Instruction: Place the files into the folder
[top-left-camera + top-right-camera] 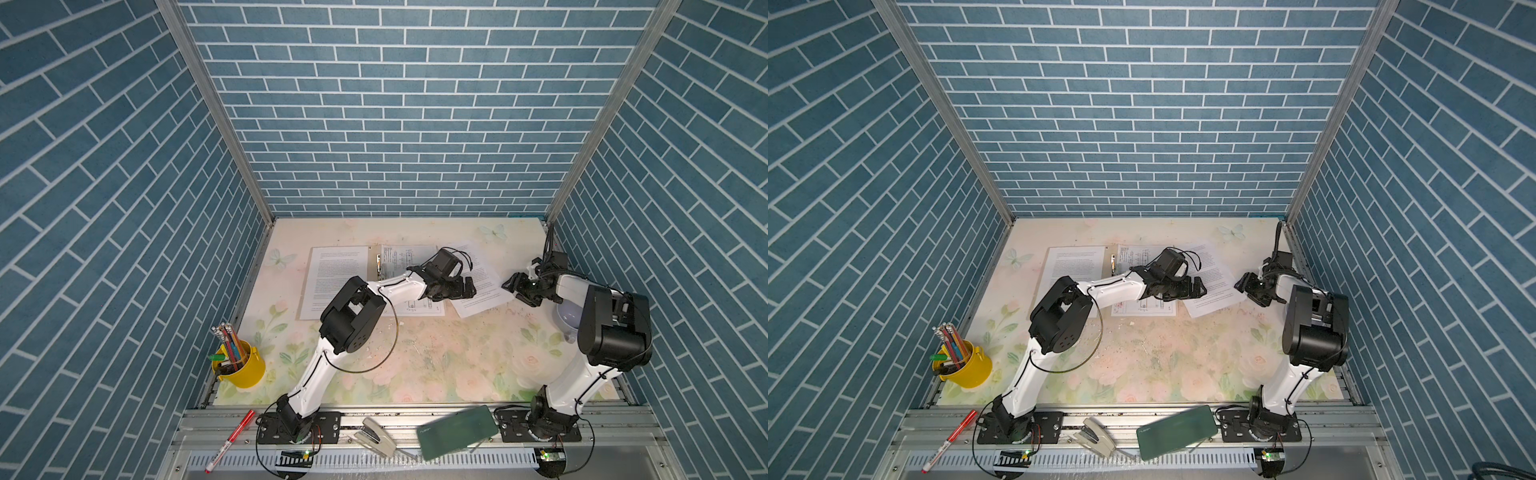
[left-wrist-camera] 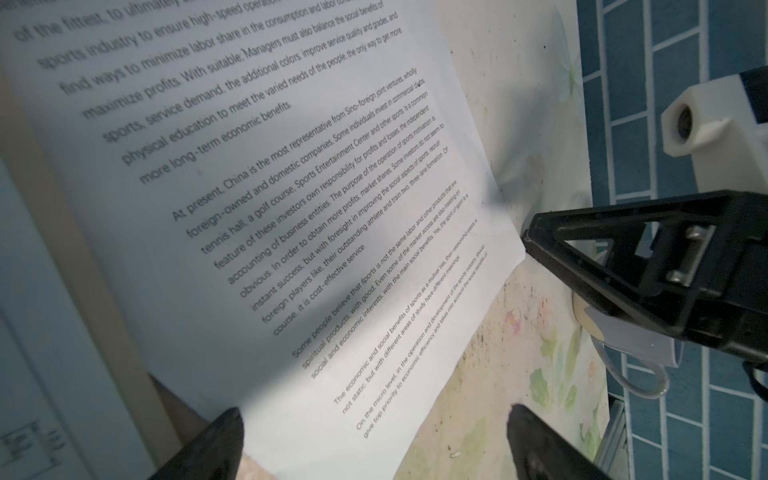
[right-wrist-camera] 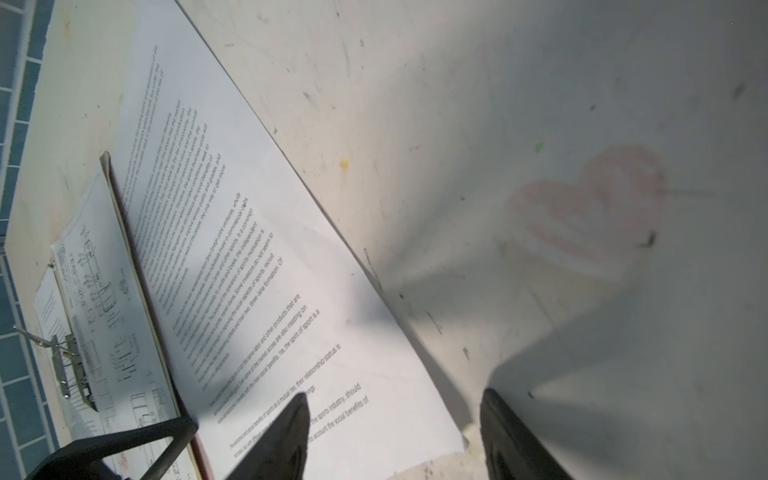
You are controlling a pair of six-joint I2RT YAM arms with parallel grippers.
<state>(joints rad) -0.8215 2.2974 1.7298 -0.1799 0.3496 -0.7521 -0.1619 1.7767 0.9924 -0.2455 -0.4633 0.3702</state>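
Observation:
The tan folder [image 1: 374, 254] lies open at the back of the table. A printed text sheet [image 1: 336, 278] rests on its left half and a diagram sheet [image 1: 401, 259] on its right half. Another text sheet [image 1: 484, 291] lies skewed, partly over the folder's right edge [image 2: 85, 291] and partly on the table. My left gripper [image 1: 465, 286] hovers open over that sheet's near edge [image 2: 378, 440]. My right gripper [image 1: 512, 286] is at the sheet's right corner [image 3: 395, 440]. Its jaws stand apart, one fingertip [image 3: 291, 432] over the paper, its other fingertip beyond the slightly raised corner.
A yellow cup of pencils [image 1: 239, 365] stands at the left front. A red marker [image 1: 230, 440], a stapler [image 1: 374, 436] and a dark green case [image 1: 457, 430] lie on the front rail. A pale cup [image 1: 567, 320] sits behind my right arm.

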